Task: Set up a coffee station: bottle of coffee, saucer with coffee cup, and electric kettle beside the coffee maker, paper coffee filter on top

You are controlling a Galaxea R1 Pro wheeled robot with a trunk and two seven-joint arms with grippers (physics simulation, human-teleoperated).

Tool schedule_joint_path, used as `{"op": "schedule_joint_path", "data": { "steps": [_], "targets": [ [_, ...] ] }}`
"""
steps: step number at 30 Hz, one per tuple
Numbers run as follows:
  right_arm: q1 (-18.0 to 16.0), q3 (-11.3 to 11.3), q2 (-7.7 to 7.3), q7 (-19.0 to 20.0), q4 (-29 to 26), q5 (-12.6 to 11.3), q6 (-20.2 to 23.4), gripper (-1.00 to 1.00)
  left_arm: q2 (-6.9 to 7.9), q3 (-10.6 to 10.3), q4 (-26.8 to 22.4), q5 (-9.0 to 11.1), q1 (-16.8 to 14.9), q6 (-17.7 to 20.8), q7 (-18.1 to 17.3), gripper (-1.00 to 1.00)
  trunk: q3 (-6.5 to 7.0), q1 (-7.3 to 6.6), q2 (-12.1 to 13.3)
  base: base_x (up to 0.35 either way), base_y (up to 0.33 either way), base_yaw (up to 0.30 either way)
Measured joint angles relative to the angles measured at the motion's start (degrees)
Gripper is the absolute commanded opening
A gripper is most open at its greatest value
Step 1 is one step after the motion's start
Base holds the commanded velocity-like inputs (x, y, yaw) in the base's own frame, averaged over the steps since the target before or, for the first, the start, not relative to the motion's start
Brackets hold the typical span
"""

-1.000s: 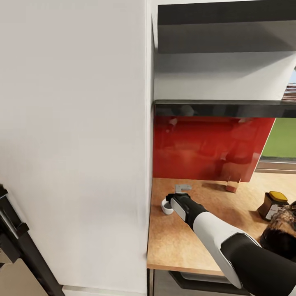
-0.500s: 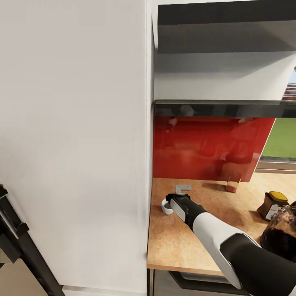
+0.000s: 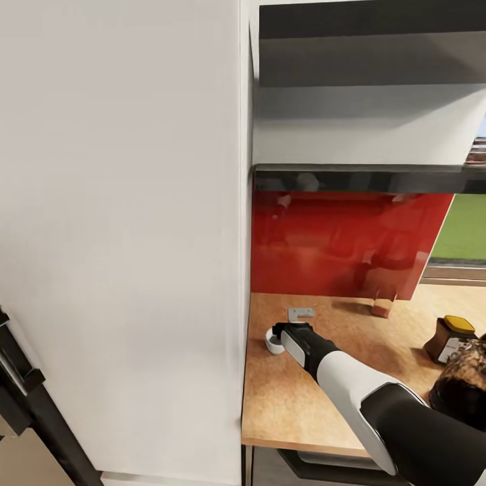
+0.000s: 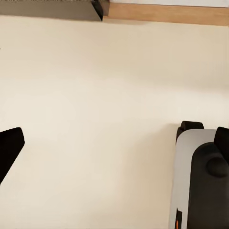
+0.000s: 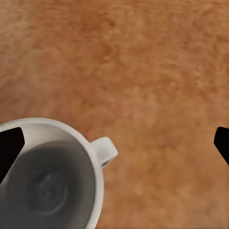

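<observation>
**Right tool edged down over the coffee cup, nothing gripped yet**

From the head view, my right tool (image 3: 289, 332) sat at the far left end of the tabletop (image 3: 304, 398), close to the tall white cabinet (image 3: 121, 236), right over the white coffee cup (image 3: 272, 341). Compared with a second earlier, my forearm had slid only a little nearer to me and lower, and the whole picture had shifted slightly too, so part of that was the camera. The cup had not moved from its spot on the wood. A small grey plate-like thing (image 3: 301, 313) lay just behind the tool (I could not tell what it was). Over at the right edge stood the bottle of coffee (image 3: 449, 339) with its yellow lid, already on the tabletop, and a small brown object (image 3: 382, 306) sat near the red backsplash (image 3: 344, 243).

From the left wrist view, my left tool's fingers (image 4: 9, 150) were spread wide and empty, pointed at pale floor, with part of my own base (image 4: 200, 181) beside them. That arm was idle.

From the right wrist view, the cup (image 5: 47, 181) stood upright, handle (image 5: 106, 150) pointing between my fingers, and my two fingertips (image 5: 9, 148) were spread well apart, one overlapping the cup's rim in the picture, the other far off to the side. So the small shift looked to me like lining-up. I judged the cup was not centred between the fingers, and I needed more sideways correction before closing. I saw no saucer, so the placing step lay ahead.
</observation>
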Motion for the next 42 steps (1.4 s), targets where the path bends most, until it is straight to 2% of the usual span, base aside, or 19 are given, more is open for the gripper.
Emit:
{"op": "schedule_joint_path", "data": {
  "steps": [37, 42],
  "targets": [
    [2.0, 0.0, 0.26, 0.2, 0.1, 0.0, -0.1, 1.00, 0.00, 0.0, 1.1, 0.0, 0.1, -0.1, 0.0, 1.00, 0.00, 0.00, 0.0, 0.001, 0.000, 0.000],
    [2.9, 0.1, 0.26, 0.2, 0.1, 0.0, -1.4, 1.00, 0.00, 0.0, 1.1, 0.0, 0.1, -0.1, 0.0, 1.00, 0.00, 0.00, 0.0, 0.000, 0.000, 0.000]
  ]
}}
